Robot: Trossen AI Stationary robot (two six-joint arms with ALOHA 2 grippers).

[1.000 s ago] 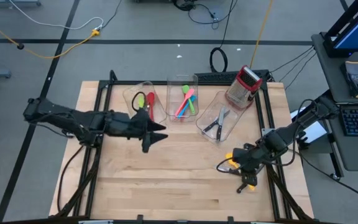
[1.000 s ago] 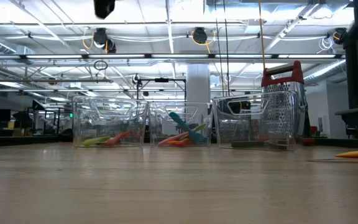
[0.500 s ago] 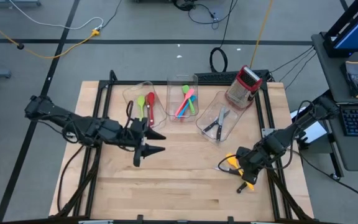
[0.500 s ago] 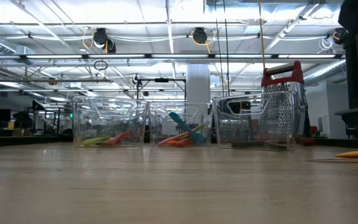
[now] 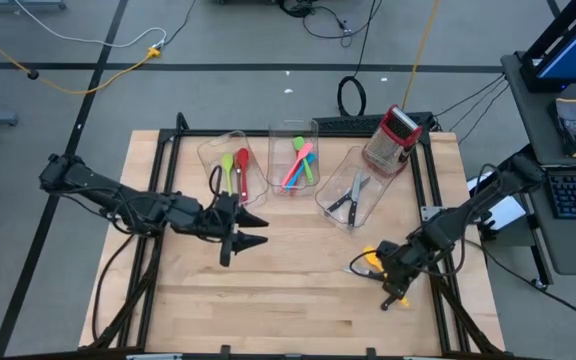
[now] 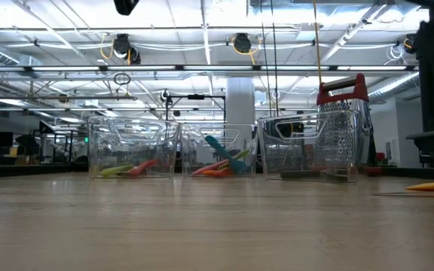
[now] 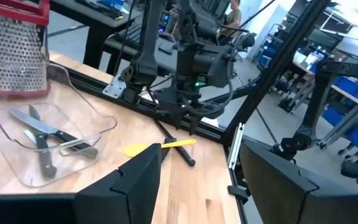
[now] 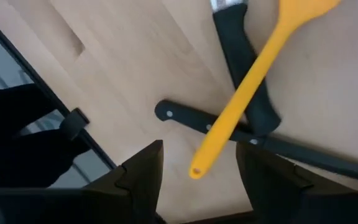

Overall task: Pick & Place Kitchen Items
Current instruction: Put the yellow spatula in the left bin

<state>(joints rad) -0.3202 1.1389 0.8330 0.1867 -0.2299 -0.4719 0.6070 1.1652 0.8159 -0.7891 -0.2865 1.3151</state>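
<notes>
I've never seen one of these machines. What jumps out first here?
Three clear bins line the table's far side, holding bright spoons and steel knives, with a red-topped grater beside them. Near the right edge, the right gripper hangs open-fingered over a yellow spatula lying across black-handled knives.

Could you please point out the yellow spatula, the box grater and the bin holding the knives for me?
yellow spatula [image 8: 244, 93]: right wrist view, middle of its handle.
box grater [image 5: 392, 139]: high view, its metal body below the red top.
knife bin [image 7: 86, 109]: left wrist view, its clear rim.
</notes>
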